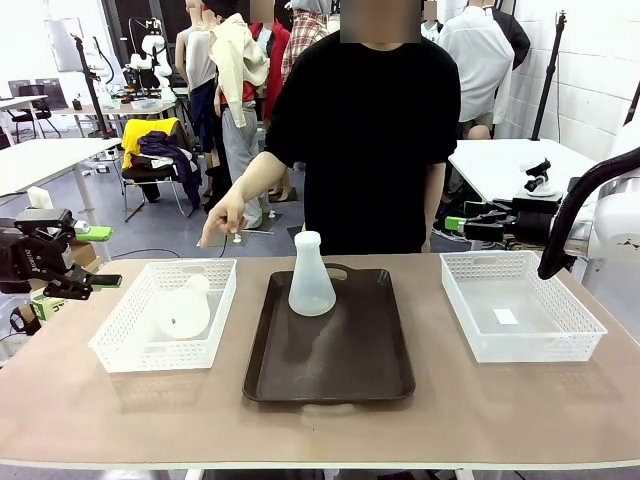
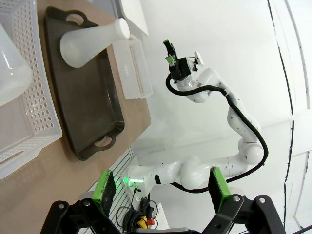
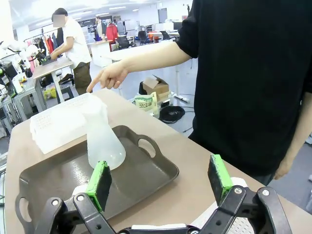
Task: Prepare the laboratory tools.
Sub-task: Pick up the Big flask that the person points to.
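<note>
Upright flask (image 1: 311, 280) on brown tray (image 1: 330, 375), far end. Second flask (image 1: 183, 312) lying in left basket (image 1: 120, 345). Left fingers (image 2: 104, 187) spread wide, empty. Right fingers (image 3: 99, 183) likewise. Person's hand (image 1: 222, 222) pointing down beyond left basket.

A bright, open workroom — grey floor (image 1: 110, 225), white wall (image 1: 600, 60) at right — with white tables (image 1: 45, 158) either side, a chair (image 1: 150, 175) heaped with yellow and dark clothes, and a cardboard box (image 3: 157, 87) on the floor.
</note>
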`<move>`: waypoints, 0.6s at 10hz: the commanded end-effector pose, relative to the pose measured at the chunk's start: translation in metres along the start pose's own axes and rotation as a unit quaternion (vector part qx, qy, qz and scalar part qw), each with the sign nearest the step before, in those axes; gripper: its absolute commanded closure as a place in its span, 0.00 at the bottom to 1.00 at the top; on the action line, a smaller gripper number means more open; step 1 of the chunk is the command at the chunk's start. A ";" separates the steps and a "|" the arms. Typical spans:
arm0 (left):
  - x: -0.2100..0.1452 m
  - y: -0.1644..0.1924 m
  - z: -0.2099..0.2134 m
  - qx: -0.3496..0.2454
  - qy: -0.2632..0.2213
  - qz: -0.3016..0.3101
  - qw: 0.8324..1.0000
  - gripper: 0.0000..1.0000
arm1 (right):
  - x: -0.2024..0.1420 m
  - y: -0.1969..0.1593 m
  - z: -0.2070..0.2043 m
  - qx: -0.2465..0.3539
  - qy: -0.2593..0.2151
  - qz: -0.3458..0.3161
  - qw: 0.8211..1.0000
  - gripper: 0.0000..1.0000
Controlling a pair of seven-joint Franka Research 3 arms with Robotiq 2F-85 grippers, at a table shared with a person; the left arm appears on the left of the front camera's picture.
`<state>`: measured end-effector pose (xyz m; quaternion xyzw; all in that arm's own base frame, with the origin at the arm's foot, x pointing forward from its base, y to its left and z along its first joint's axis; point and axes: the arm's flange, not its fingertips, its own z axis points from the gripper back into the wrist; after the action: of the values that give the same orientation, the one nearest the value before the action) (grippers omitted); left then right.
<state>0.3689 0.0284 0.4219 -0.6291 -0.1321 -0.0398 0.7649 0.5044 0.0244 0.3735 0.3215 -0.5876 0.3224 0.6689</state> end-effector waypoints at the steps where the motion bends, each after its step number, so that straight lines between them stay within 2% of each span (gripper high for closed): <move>1: 0.000 -0.002 0.001 -0.004 -0.003 0.000 1.000 0.00 | 0.003 0.000 -0.002 0.001 0.008 -0.002 1.000 0.00; 5: 0.000 0.000 0.000 0.000 0.000 0.000 1.000 0.00 | 0.003 0.000 -0.002 0.001 0.008 -0.002 1.000 0.00; 6: 0.007 -0.016 -0.008 0.061 0.003 -0.030 0.998 0.00 | 0.003 0.000 -0.002 0.001 0.008 -0.002 1.000 0.00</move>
<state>0.3710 0.0263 0.4254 -0.6154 -0.1378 -0.0453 0.7748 0.5044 0.0246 0.3735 0.3215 -0.5876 0.3225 0.6689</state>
